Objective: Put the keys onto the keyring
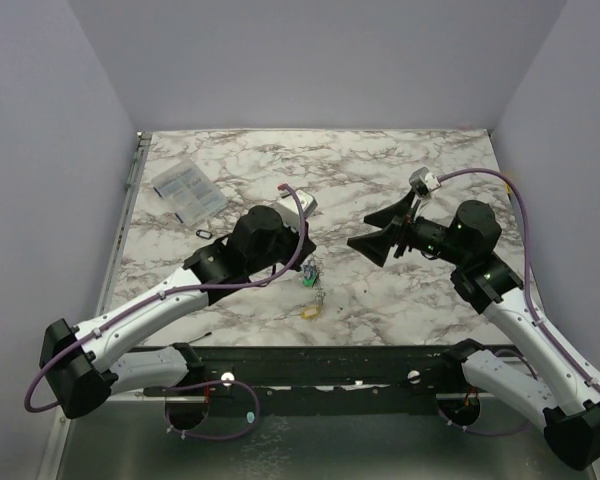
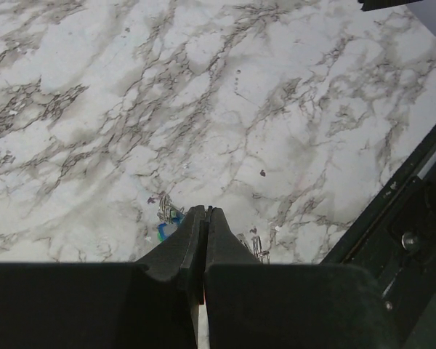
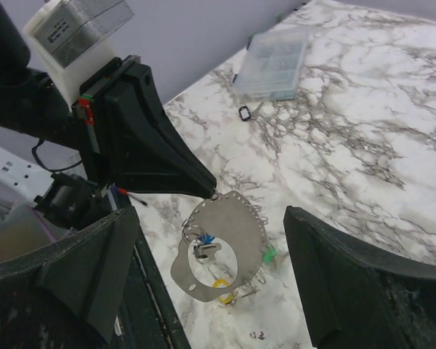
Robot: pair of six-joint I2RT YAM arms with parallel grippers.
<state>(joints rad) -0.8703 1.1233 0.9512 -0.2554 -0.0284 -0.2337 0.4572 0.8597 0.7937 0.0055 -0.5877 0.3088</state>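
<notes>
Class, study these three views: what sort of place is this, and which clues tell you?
Probably a robot test booth, not a home: plain walls box in a marble-patterned table, and a left arm and right arm are bolted to its near edge.

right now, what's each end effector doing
left end effector: closed, pinching the keyring
right end effector: open, holding nothing

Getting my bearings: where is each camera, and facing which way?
Top external: above, behind the bases, looking down on the marble table; both arms, left gripper and right gripper show.
Left wrist: looks down past its shut fingers at marble and keys.
Right wrist: faces the left gripper pinching the keyring; own open fingers frame it.
Shared: top and right wrist show the clear plastic case.
</notes>
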